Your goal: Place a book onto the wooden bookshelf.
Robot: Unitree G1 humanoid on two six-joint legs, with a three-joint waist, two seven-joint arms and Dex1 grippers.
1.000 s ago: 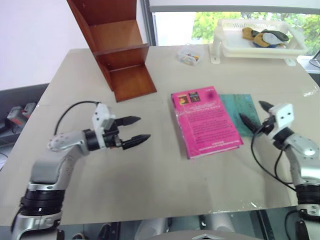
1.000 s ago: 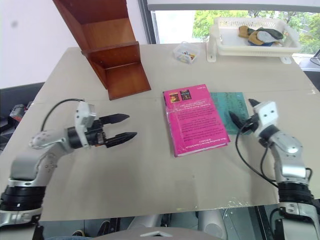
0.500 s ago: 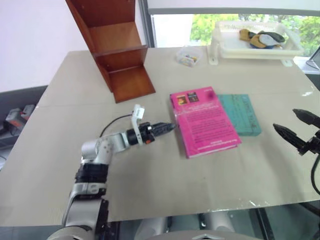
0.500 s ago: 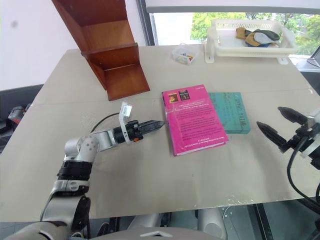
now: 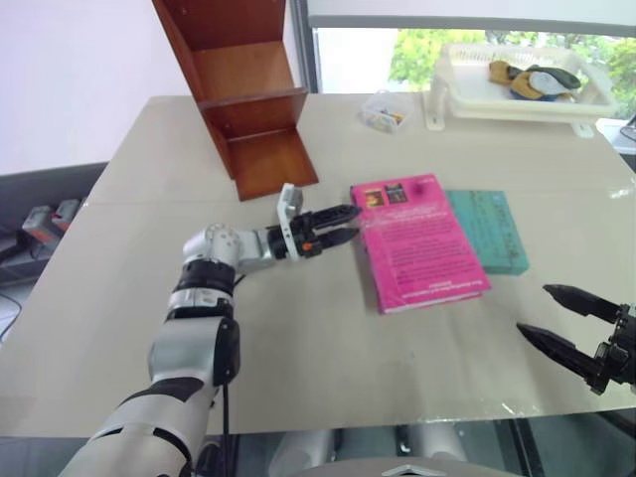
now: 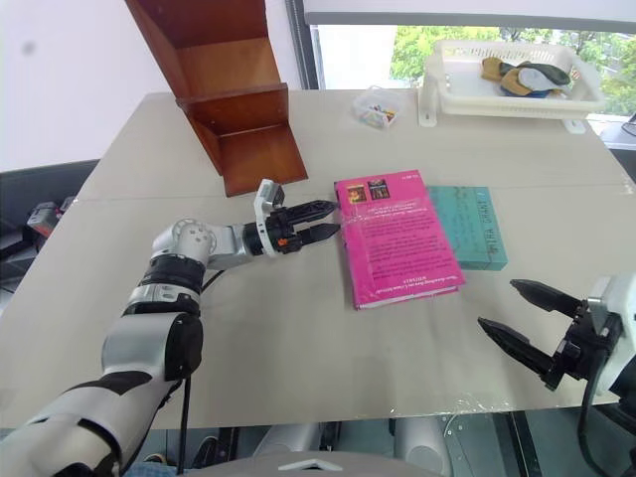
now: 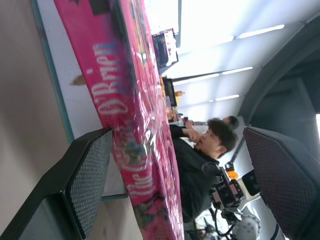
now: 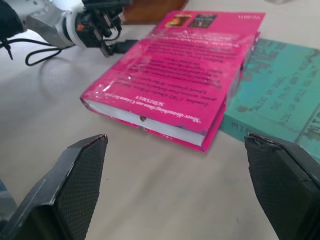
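Pink book [image 5: 419, 241] lies on top of a teal-green book on the beige table [image 5: 298, 348], a little right of centre in the head views, its cover up and its spine toward the left of the frame. Only the right part of the teal-green book [image 5: 487, 230] sticks out from under it. The wooden bookshelf [image 5: 243, 94] stands at the upper left of the frame, at the far side of the table, well apart from both books, and its open tiers hold nothing.

The left gripper [image 5: 343, 225] reaches in from the left, pointing level toward the book's spine, with its two black fingers spread one above the other. In the left wrist view the spine of the book sits between those fingers [image 7: 92, 172], and no contact with either finger can be made out. The right gripper [image 6: 522, 318] sits at the lower right of the frame, near the table's front edge and apart from the books, its jaws wide apart and holding nothing.

A white plastic tray [image 5: 452, 84] with some soft items in it stands at the upper right, and a small clear container [image 5: 383, 110] sits on the table between it and the bookshelf.
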